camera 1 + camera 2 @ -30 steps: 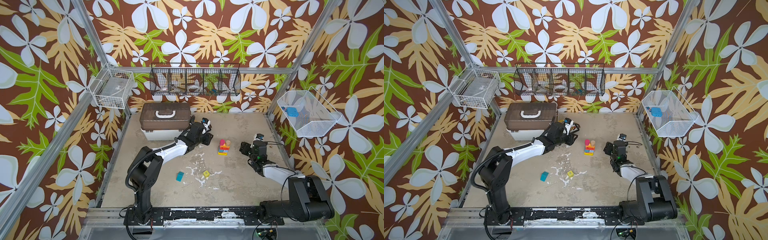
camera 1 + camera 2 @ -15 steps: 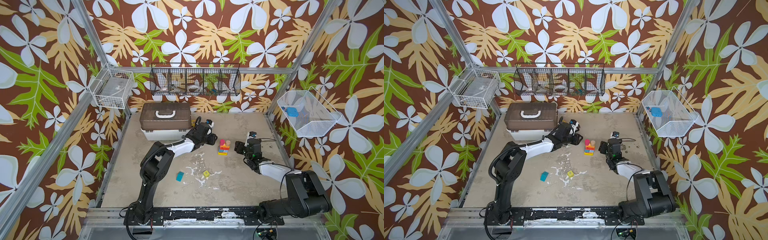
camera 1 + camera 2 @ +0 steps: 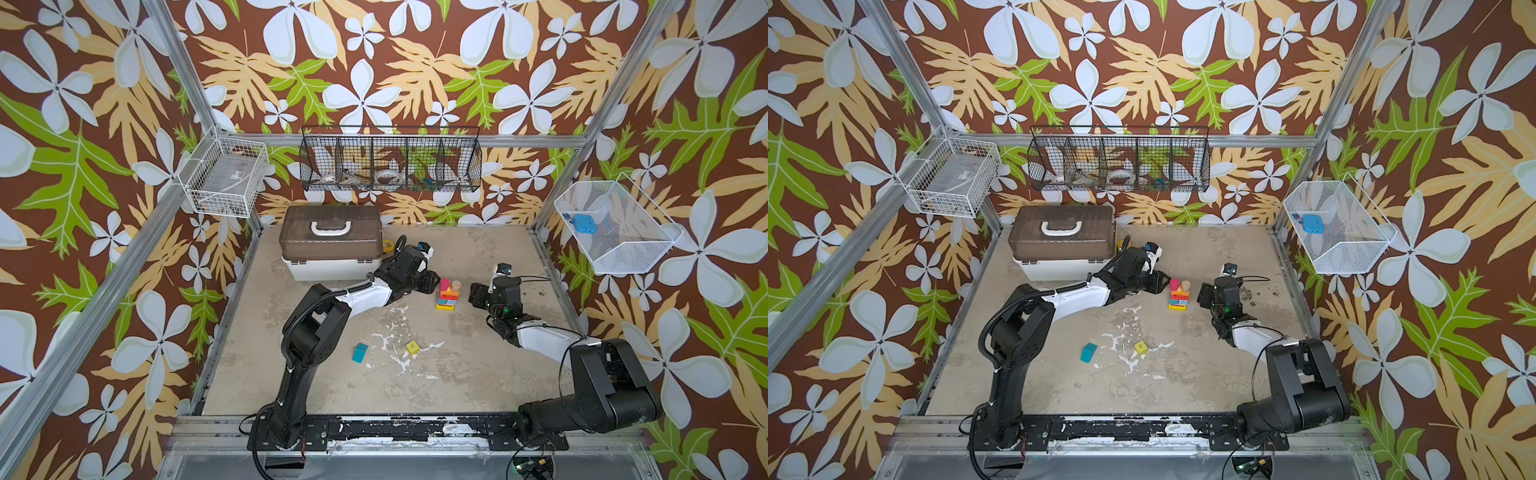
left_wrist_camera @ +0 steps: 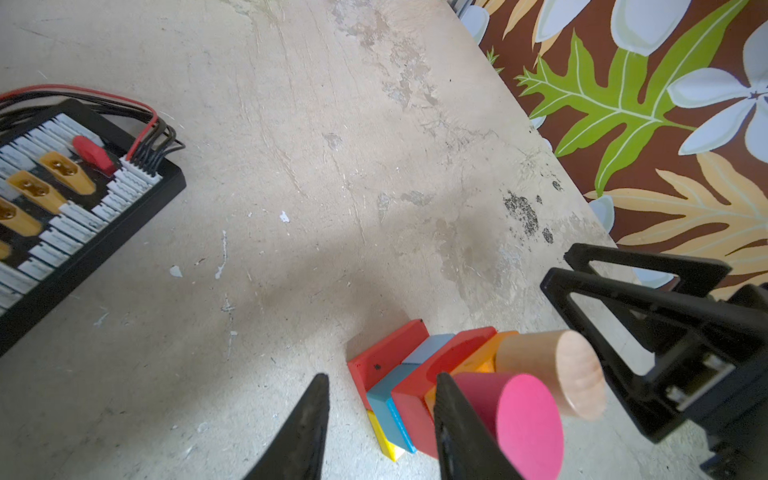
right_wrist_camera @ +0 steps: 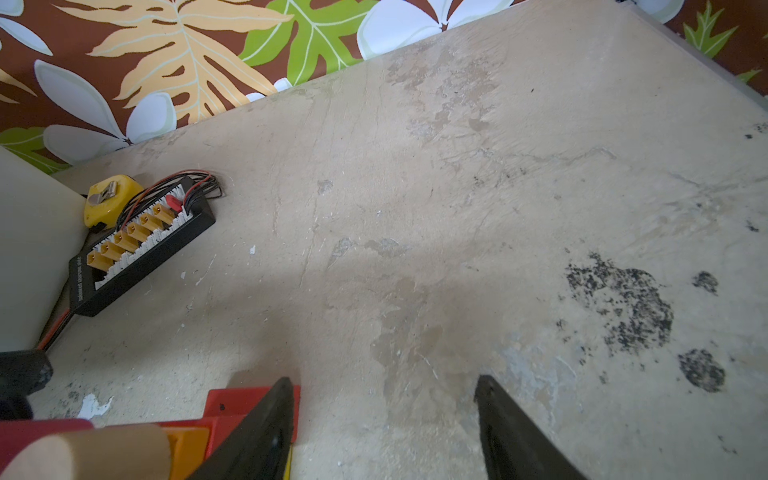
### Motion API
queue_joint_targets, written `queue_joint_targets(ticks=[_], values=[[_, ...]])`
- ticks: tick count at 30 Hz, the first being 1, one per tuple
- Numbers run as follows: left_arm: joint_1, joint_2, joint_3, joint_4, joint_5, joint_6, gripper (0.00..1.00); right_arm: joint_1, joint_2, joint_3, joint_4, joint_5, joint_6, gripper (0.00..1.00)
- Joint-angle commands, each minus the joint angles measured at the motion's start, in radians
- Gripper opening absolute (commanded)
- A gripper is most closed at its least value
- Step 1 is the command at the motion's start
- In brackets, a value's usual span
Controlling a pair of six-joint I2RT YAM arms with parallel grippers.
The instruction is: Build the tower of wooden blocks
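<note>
The tower stands on the desk between the two claws. It is just beside the left claw, with its top past the outer face of one finger, and just beside the right claw, outside that claw's gap. Neither claw pinches anything: the left one's fingers stand a little apart, with desk and the tower's lower blocks seen beyond them, and the right one's are spread wide over bare desk. A loose teal block and a yellow cube lie well apart from both claws, toward the arm bases. Whether a finger touches the tower cannot be told (in each wrist view a black finger overlaps the blocks). The left wrist view cuts the tower off at the frame edge. The right wrist view shows only a blurred corner of it. In both top views the layers are small but can be made out. The tower is narrow: a flat yellow base, then red, blue and orange layers. On top a pink cylinder and a tan cylinder stand side by side.
</note>
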Motion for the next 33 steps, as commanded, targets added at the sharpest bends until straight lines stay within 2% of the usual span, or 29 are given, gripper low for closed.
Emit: queue_joint_targets(ticks=[1,10,33], values=[[-0.001,-0.003,0.002,0.004,0.026,-0.003,0.44,0.003,0.002,0.008,0.000,0.017,-0.006,0.69],[-0.003,-0.007,0.004,0.003,0.055,-0.003,0.44,0.010,0.013,0.019,-0.010,0.023,-0.011,0.69],[-0.003,-0.007,0.018,-0.009,0.037,-0.001,0.44,0.041,0.054,0.064,-0.045,0.041,-0.034,0.67]])
